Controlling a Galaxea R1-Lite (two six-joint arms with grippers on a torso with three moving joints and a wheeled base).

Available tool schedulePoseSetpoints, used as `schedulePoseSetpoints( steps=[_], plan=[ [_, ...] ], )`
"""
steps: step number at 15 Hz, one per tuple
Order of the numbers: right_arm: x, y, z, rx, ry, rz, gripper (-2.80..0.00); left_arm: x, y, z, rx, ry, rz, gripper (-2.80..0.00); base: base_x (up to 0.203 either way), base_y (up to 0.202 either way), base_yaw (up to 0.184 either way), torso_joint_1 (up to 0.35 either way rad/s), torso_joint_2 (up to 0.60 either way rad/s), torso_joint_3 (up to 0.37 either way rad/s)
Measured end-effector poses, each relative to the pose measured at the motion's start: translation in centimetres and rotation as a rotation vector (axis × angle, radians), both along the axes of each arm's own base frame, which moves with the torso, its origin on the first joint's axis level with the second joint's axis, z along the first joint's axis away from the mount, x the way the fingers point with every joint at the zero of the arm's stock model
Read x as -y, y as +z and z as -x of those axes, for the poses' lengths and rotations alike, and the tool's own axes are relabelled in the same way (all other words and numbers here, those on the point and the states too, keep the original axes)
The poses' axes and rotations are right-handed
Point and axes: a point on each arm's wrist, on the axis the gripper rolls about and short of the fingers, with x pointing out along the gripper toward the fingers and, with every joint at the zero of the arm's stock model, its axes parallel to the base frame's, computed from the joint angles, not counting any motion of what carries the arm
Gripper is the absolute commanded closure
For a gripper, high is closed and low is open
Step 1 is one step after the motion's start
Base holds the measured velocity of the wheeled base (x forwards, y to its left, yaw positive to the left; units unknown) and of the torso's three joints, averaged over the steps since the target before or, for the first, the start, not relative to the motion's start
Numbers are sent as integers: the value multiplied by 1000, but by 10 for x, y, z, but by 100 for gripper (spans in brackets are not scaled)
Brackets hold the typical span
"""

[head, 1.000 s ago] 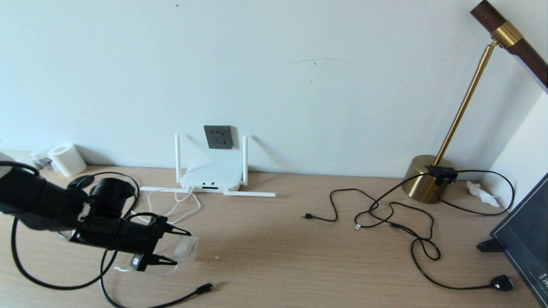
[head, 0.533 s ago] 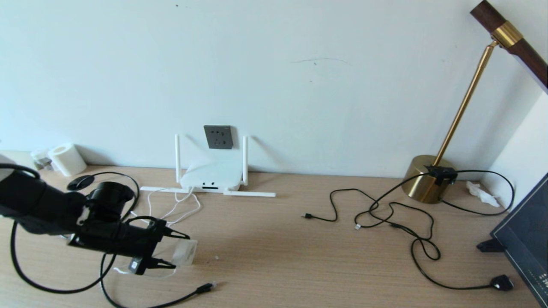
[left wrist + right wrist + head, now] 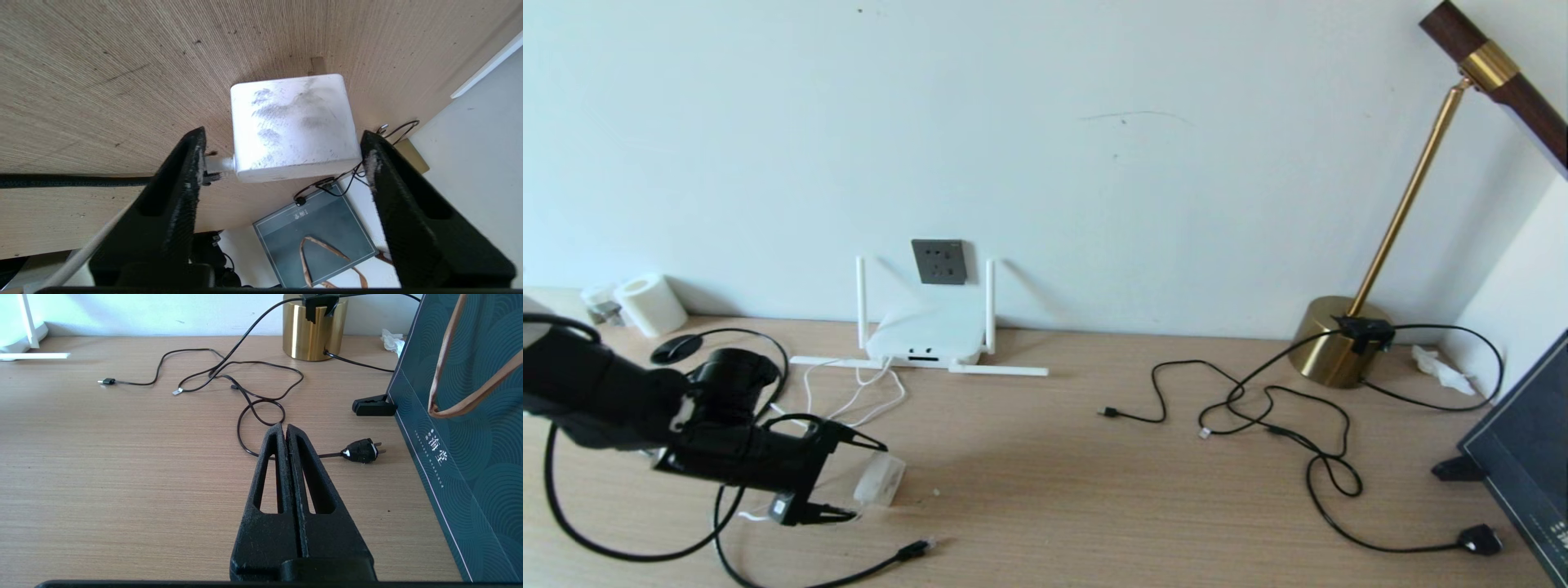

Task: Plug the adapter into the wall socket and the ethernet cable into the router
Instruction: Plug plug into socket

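Observation:
The adapter [image 3: 879,479], a small white block, lies on the wooden desk [image 3: 1054,490] between the spread fingers of my left gripper [image 3: 867,482], which is open. In the left wrist view the adapter [image 3: 292,124] sits clear of both pads of the left gripper [image 3: 282,136], its cord stub pointing at one finger. The ethernet cable [image 3: 874,565] runs along the front edge, its plug lying free. The router [image 3: 923,335] stands against the wall below the wall socket [image 3: 940,261]. My right gripper [image 3: 284,426] hovers shut and empty over the desk's right side.
Thin black cords [image 3: 1258,408] loop across the right half, ending in a black plug [image 3: 1480,541]. A brass lamp base [image 3: 1335,339] stands at the back right. A dark gift bag [image 3: 1527,457] is at the right edge. A paper roll [image 3: 649,305] stands at the back left.
The left gripper's fingers have spread apart and let go of the adapter, which now rests on the desk a little lower. The right arm has not moved.

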Motion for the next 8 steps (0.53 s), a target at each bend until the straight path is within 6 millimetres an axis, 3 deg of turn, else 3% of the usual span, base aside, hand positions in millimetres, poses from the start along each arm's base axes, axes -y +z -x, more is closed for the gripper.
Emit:
schedulePoseSetpoints(
  steps=[5,8],
  plan=[
    [0,0,0,0,0,0,0,0,1,-1,5,0,-3,-280,0,0,0,0,0,0],
    [0,0,0,0,0,0,0,-4,13,-8,55,13,-17,-280,0,0,0,0,0,0]
  ],
)
